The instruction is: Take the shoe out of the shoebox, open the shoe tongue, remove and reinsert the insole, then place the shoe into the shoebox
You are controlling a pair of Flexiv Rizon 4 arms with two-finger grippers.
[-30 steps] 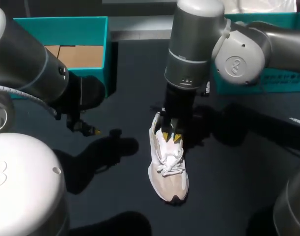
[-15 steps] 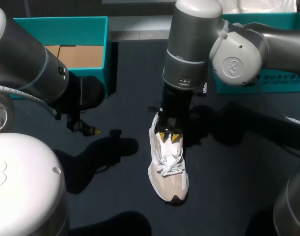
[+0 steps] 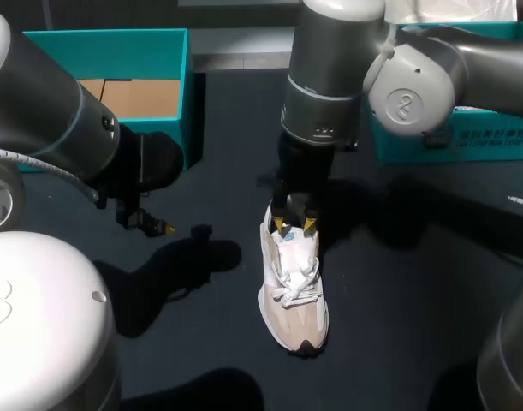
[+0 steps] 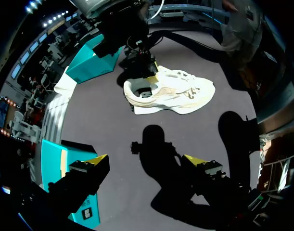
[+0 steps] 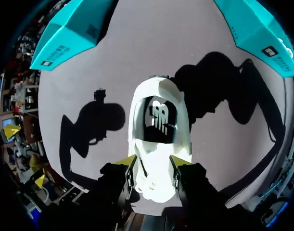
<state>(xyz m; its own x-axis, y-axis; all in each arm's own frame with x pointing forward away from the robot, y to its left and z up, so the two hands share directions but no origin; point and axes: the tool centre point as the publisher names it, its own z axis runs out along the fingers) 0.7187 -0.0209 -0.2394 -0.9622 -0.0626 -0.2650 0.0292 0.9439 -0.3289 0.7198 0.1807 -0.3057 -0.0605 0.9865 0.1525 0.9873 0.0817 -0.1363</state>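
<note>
Now: right fingers (image 3: 280, 225) spread, straddling the shoe's (image 3: 295, 317) tongue (image 3: 293, 247); left fingers (image 4: 96, 160) released, well apart. Tongue likely soft, floppy; pinch its top edge.

Dark matte table (image 3: 235, 154) under strong light; sharp shadows cross it.

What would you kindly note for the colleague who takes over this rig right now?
Left gripper: open, empty, above bare table beside the shoebox.
Right gripper: open, poised over the opening of the shoe.
Shoe: out of the box, upright mid-table, insole inside.
Done: shoe taken out.
To do: tongue and insole steps unclear from here; return shoe to shoebox.
</note>
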